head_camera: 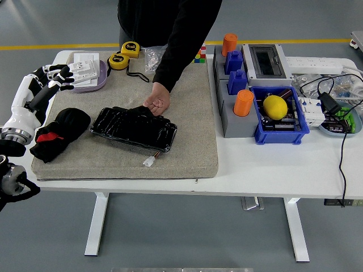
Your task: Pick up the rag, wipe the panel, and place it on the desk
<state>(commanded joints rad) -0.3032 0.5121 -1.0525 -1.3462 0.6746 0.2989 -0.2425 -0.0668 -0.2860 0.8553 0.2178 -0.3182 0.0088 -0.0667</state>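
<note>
Left hand (57, 75) hangs open above the black rag (58, 131); a person's hand (157, 103) holds the black panel (134, 128).

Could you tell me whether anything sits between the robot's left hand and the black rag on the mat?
Nothing visible does. The left hand hovers open over the mat's far-left corner, beside the purple tray; the rag lies just nearer on bare mat. A person's hand rests on the panel, to the right.
</note>
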